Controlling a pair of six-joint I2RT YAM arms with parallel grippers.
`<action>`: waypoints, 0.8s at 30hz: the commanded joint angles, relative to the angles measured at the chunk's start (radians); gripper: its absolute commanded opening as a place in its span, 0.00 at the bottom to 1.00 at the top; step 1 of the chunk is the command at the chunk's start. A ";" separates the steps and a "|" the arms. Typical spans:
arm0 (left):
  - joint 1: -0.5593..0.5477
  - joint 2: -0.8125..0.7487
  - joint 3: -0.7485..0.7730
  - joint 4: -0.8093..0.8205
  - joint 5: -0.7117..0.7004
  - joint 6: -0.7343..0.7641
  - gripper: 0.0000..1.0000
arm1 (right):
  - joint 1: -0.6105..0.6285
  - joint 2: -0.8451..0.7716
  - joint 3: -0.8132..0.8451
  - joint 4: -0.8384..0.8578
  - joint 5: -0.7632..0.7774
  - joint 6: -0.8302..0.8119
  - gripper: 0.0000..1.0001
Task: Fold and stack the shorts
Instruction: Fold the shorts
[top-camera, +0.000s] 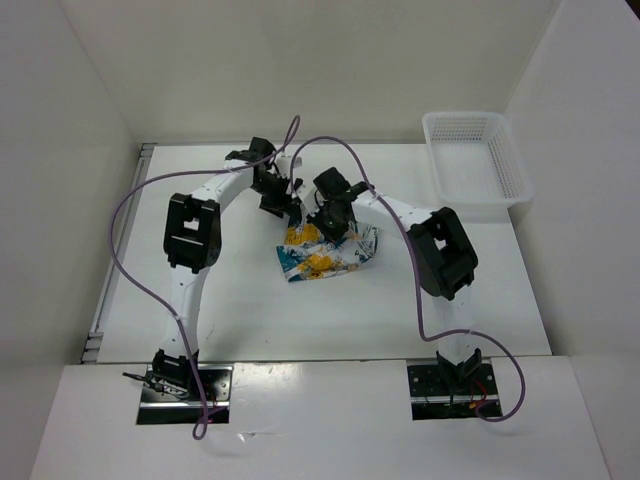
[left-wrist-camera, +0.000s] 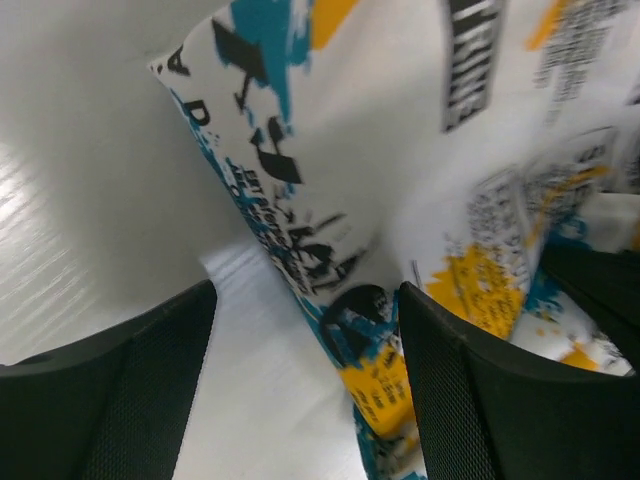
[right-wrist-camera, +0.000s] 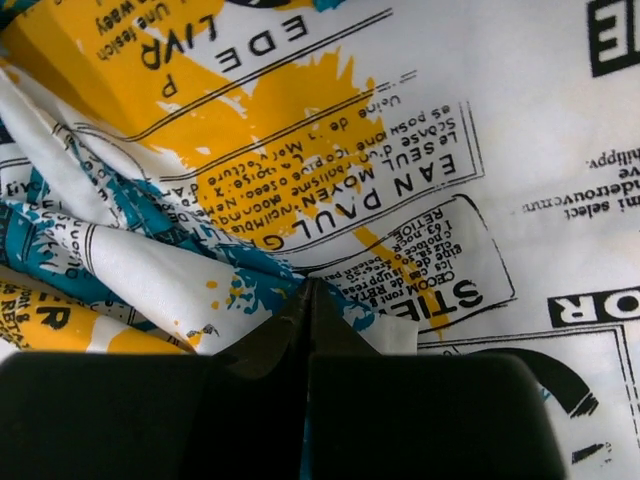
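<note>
The shorts (top-camera: 325, 255), white with teal, yellow-orange and black print, lie bunched in the middle of the table. My right gripper (top-camera: 337, 228) is over their far edge. In the right wrist view its jaws (right-wrist-camera: 308, 295) are pressed together on a fold of the shorts (right-wrist-camera: 330, 150), which fill that view. My left gripper (top-camera: 287, 207) is at the shorts' far left corner. In the left wrist view it (left-wrist-camera: 305, 400) is open, and a raised edge of the shorts (left-wrist-camera: 380, 200) hangs between the fingers, close to the right finger (left-wrist-camera: 470, 400).
A white plastic mesh basket (top-camera: 472, 165) stands at the far right of the table (top-camera: 200, 290). White walls enclose the table on the left, back and right. Purple cables loop over both arms.
</note>
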 joint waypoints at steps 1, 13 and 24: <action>-0.012 0.046 0.033 -0.009 -0.016 0.006 0.81 | 0.006 -0.041 0.003 -0.020 -0.043 -0.057 0.00; -0.021 0.129 0.073 -0.028 -0.094 0.006 0.75 | 0.066 -0.292 -0.311 -0.089 -0.024 -0.240 0.00; -0.021 0.138 0.073 -0.028 -0.094 0.006 0.27 | 0.135 -0.476 -0.485 -0.068 0.029 -0.270 0.00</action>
